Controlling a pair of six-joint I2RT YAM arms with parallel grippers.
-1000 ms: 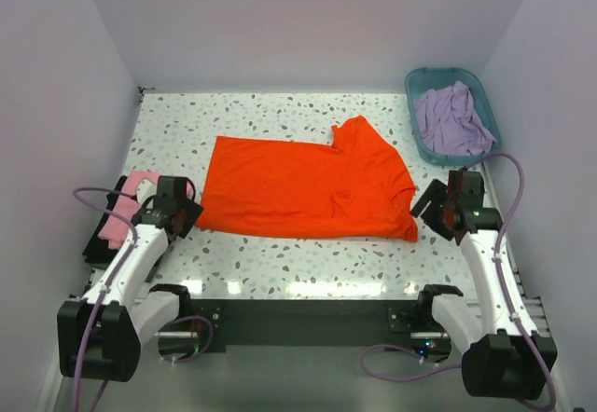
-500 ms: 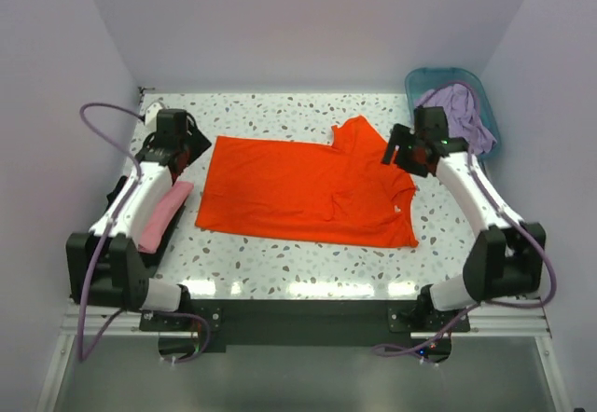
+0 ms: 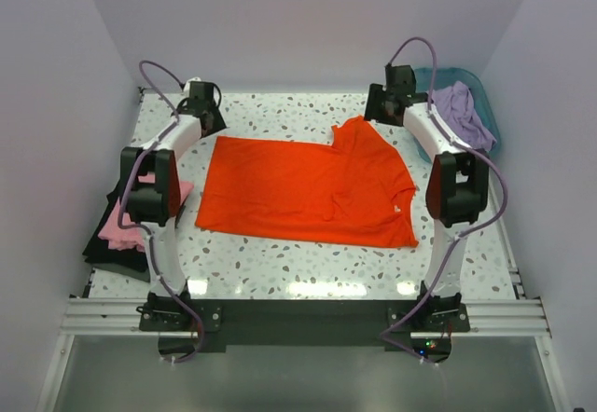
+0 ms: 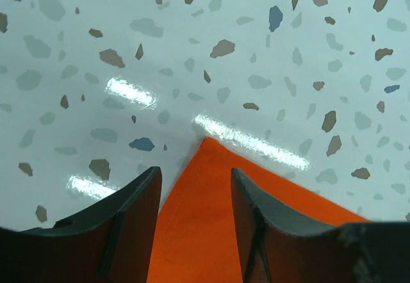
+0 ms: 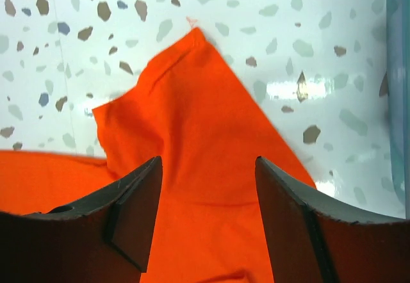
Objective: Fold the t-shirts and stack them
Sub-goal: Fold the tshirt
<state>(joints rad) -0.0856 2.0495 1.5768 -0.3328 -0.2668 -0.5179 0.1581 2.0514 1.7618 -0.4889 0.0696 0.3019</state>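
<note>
The orange t-shirt lies spread flat in the middle of the table, with a small white label near its right edge. My left gripper is open over the shirt's far left corner; in the left wrist view that corner lies between the open gripper's fingers. My right gripper is open over the far right sleeve; the right wrist view shows the sleeve under the open gripper. The pink shirt lies on the black shirt at the left. The lavender shirt is in the basket.
The teal basket stands at the far right corner, close behind my right arm; its wall shows in the right wrist view. White walls enclose the table on three sides. Both arms stretch along the table's left and right sides.
Both arms have swung from the near side of the table out to the far edge, and the grippers now hover over the orange shirt's far corners. The shirts have not moved.
</note>
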